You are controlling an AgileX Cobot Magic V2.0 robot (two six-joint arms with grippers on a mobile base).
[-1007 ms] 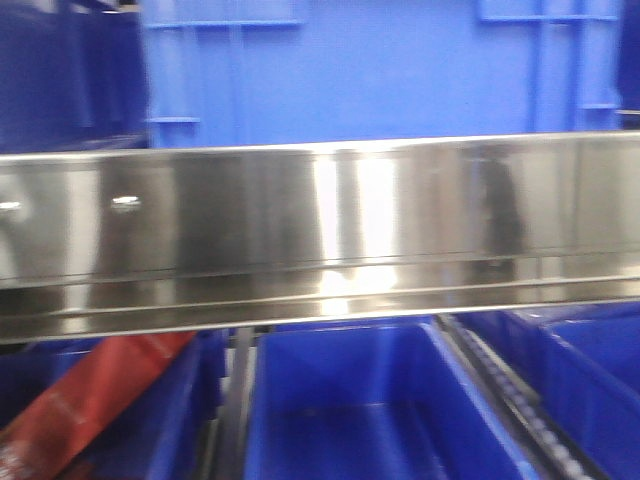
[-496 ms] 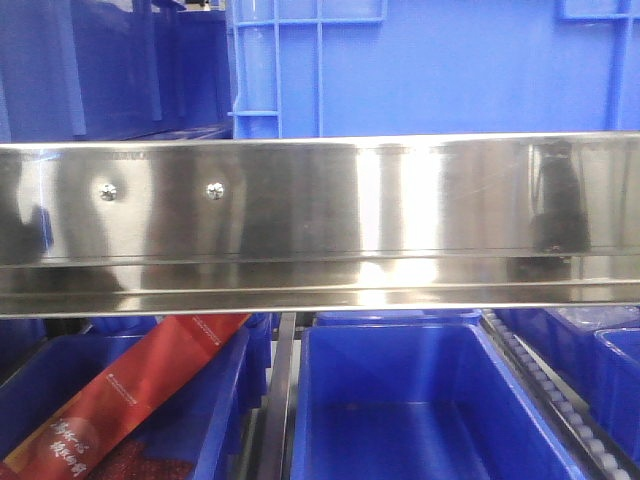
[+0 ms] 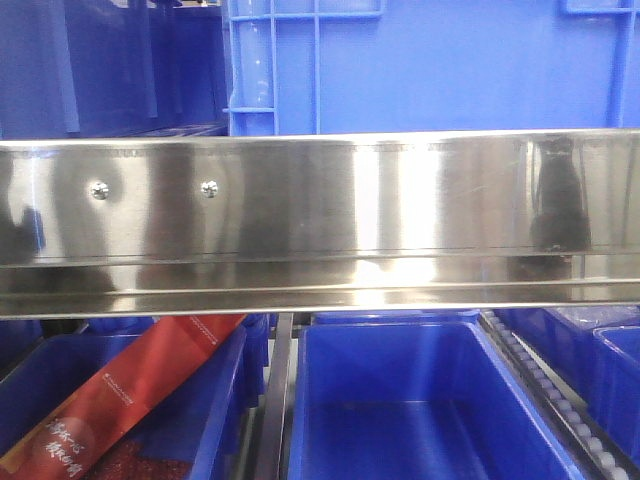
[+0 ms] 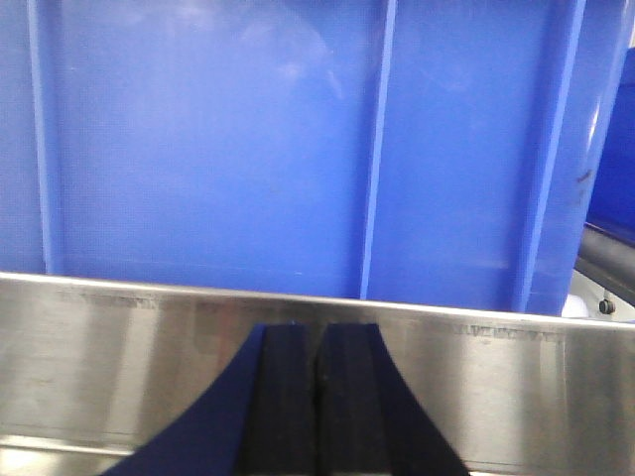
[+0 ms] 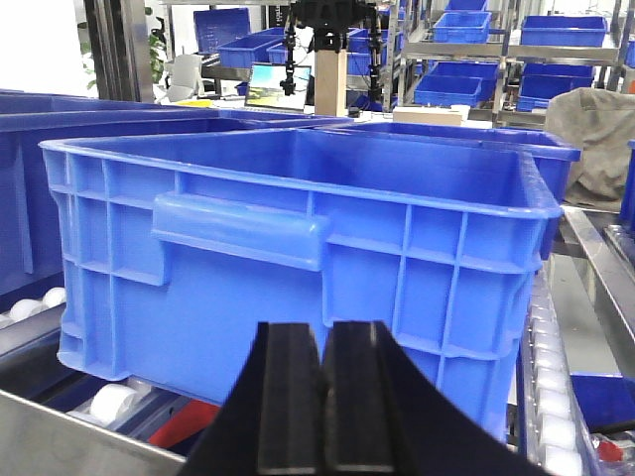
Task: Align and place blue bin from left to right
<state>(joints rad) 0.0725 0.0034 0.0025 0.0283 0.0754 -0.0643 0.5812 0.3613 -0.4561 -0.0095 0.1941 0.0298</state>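
We judge the approach step is in hand: both the left pincer (image 4: pixel 317 397) and right pincer (image 5: pixel 322 397) are closed and empty, facing the blue bin (image 5: pixel 298 248) at twelve o'clock on the roller shelf (image 5: pixel 119 402), so next comes nudging it rightward into line.

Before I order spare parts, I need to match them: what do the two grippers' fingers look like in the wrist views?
The left gripper and right gripper look alike: two flat, matte black fingers with ribbed inner pads, flaring outward into curved black bases. No cables, labels or markings show, and nothing of the arms themselves is visible.
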